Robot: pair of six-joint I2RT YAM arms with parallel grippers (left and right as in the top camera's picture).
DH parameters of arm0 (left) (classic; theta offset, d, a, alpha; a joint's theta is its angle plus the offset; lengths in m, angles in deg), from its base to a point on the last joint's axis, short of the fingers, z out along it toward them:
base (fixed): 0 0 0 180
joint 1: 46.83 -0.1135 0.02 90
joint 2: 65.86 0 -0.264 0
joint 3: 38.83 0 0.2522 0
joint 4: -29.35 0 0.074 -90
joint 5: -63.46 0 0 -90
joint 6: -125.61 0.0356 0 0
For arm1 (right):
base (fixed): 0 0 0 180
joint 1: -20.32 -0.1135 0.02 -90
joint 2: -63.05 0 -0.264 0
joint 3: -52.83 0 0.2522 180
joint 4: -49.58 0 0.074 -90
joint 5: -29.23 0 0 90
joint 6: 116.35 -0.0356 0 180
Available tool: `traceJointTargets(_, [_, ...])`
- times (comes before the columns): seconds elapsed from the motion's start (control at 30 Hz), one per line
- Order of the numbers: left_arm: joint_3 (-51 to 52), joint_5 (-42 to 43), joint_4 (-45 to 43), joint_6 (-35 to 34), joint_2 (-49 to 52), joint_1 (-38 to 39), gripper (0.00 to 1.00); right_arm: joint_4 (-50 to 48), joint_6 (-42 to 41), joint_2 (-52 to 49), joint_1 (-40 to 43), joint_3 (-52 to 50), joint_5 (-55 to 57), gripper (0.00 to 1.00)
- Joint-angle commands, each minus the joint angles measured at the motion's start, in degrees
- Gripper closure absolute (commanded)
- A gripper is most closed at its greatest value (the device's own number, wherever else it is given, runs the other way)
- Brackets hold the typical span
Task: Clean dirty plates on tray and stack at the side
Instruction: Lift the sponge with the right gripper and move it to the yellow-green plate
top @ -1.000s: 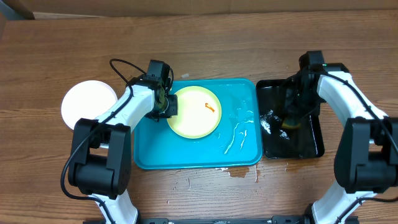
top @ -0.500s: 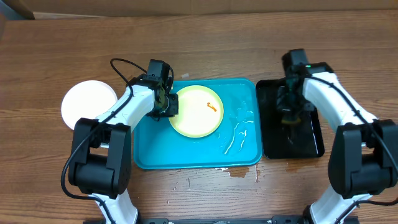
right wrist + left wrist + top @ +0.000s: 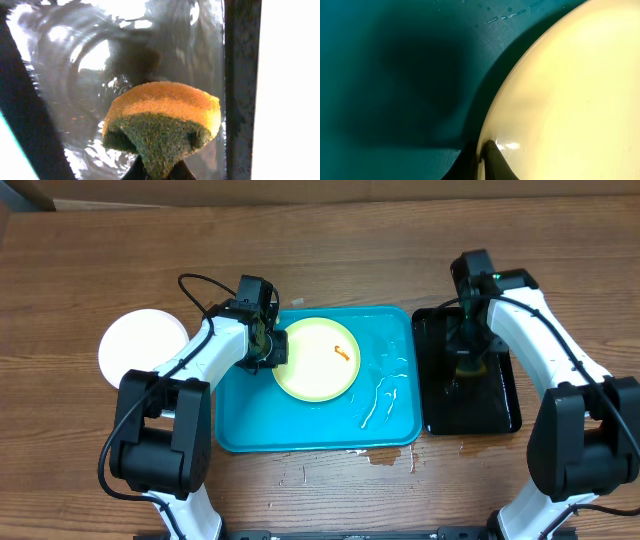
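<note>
A brown wooden table (image 3: 320, 250) is seen from above, with the blue tray (image 3: 240, 425) at its middle and a narrow black tray (image 3: 500, 412) just beside it on the right. 1 yellow plate (image 3: 310, 375) lies flat in the tray's upper left part, and an orange smear (image 3: 340, 352) is visible near its upper right rim. A white plate (image 3: 140, 345) rests on the bare table, left of the tray and apart from it; whether more than 1 is stacked there cannot be told. Streaks of water (image 3: 380, 395) are spread over the tray's right half.

The left gripper (image 3: 272, 348) is pinched on the yellow plate's left rim; in the left wrist view a dark fingertip (image 3: 492, 157) is seen lying over that edge. The right gripper (image 3: 468, 365) is clamped on a sponge (image 3: 162, 115), orange on top and green below, which is held over the wet black tray.

The step in hand is judged to be the cleaning of the last dirty plate: the plate is steadied and the sponge has been wetted but not yet brought across.

Next, the sponge must be carried left over the tray wall and pressed on the smear, which lies on the far side from the left gripper, so little crowding is expected. The rim hold must be kept firm, as a wet plate is likely to slide under scrubbing. Afterwards the plate is to be lifted onto the white plate.
</note>
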Motion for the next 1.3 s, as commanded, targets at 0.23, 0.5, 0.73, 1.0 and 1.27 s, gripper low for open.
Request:
traceJointTargets(0.23, [0.52,0.31,-0.33,2.4,0.94,0.42,0.93,1.22,1.97,2.27,0.02,2.4,-1.42,0.96])
traceJointTargets(0.5, [0.52,0.72,-0.28,2.36,0.94,0.42,0.93,3.21,1.68,2.27,0.02,2.4,-1.25,0.96])
traceJointTargets(0.73, [0.52,3.08,-0.31,2.36,0.94,0.42,0.96,3.23,-1.75,2.34,0.02,4.61,-6.23,0.96])
traceJointTargets(1.0, [0.52,3.28,-0.33,2.36,0.94,0.42,0.96,-4.7,-1.77,2.32,-3.91,6.8,-29.4,0.96])
traceJointTargets(1.27, [0.52,3.28,-0.31,2.36,0.94,0.42,0.96,-15.76,-1.81,1.86,-19.65,6.78,-11.87,0.96])
